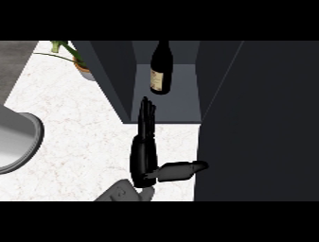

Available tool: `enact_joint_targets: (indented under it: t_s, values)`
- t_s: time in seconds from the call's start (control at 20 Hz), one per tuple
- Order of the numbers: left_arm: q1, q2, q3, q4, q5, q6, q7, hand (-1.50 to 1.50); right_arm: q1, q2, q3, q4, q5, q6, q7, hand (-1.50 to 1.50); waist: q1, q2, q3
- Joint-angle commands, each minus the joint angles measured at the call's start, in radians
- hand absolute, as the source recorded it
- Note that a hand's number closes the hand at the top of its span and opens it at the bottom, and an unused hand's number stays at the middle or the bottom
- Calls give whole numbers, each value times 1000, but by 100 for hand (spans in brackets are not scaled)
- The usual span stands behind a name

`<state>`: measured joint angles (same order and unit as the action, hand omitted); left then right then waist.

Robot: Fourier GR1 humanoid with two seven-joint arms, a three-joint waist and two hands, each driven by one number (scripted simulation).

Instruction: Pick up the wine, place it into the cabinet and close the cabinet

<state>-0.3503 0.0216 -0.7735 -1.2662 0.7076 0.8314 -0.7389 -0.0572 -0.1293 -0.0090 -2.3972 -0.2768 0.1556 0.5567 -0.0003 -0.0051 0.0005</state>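
Observation:
The wine bottle (pixel 160 68) is dark with a pale label. It stands upright on the grey shelf inside the open cabinet (pixel 165 106), toward the back. My left hand (pixel 144 156) is on the counter side just in front of the cabinet's front edge. It is open, with straight fingers pointing at the bottle and the thumb stuck out to the right. It holds nothing, and a gap separates its fingertips from the bottle. My right hand does not show.
The cabinet's dark door (pixel 267 123) stands open and fills the view's right side. A potted plant (pixel 78 59) sits at the back left of the white marble counter (pixel 78 137). A large grey round vessel (pixel 8 142) lies at the left edge.

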Motion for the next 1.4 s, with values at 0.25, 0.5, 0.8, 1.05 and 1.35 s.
enact_joint_targets:
  t_s: [0.25, 0.5, 0.8, 1.05, 1.35]
  values:
    - [192, 112, -99, -340, -138, 195, 109, -150, 3, -37, -67, -121, -114, -1, 70, -150, 1, 0, 0]
    - [338, 165, -121, -481, -176, 118, 64, -150, 28, -5, 24, -122, -36, 6, 57, -150, 2, 1, -1]
    - [429, 276, -185, -625, -205, 87, 100, -150, 0, -7, 28, -52, -128, 43, 79, 150, 7, 2, -1]
    - [441, 406, -148, -726, -197, 16, 151, -150, 67, -19, 53, -80, -126, 111, 72, 150, -2, 3, 0]
    - [594, 516, -92, -795, -165, -82, 62, -150, 146, -24, 82, -168, -165, 140, 90, 150, -1, 0, -1]
